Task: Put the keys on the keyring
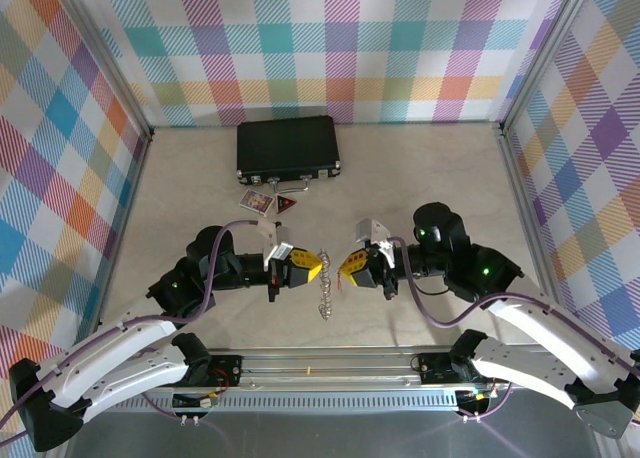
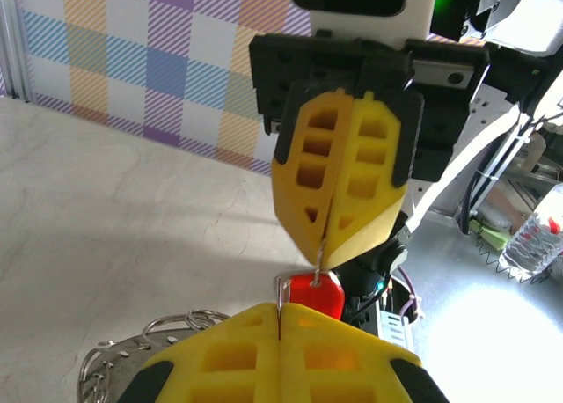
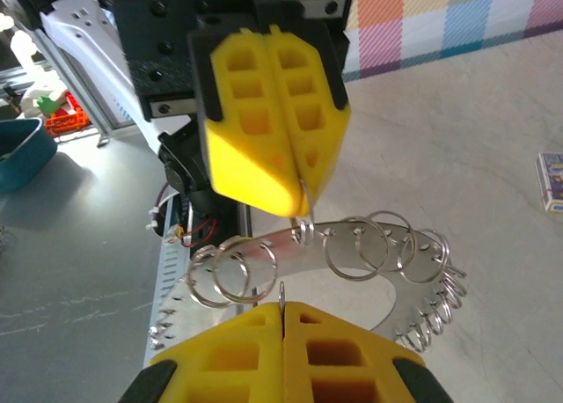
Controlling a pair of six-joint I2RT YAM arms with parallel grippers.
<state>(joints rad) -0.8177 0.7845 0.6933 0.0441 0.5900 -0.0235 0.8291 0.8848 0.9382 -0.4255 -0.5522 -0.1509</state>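
- I find the left tool clenched on the keyring, which hangs below its tips.
- The right tool grips the keys opposite.

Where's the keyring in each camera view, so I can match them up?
Top external: keyring at centre, between left gripper and right gripper.
Left wrist: keyring at bottom left, beside the near yellow fingers.
Right wrist: keyring across the middle.
Shared landmark: the left gripper, shut on the keyring.
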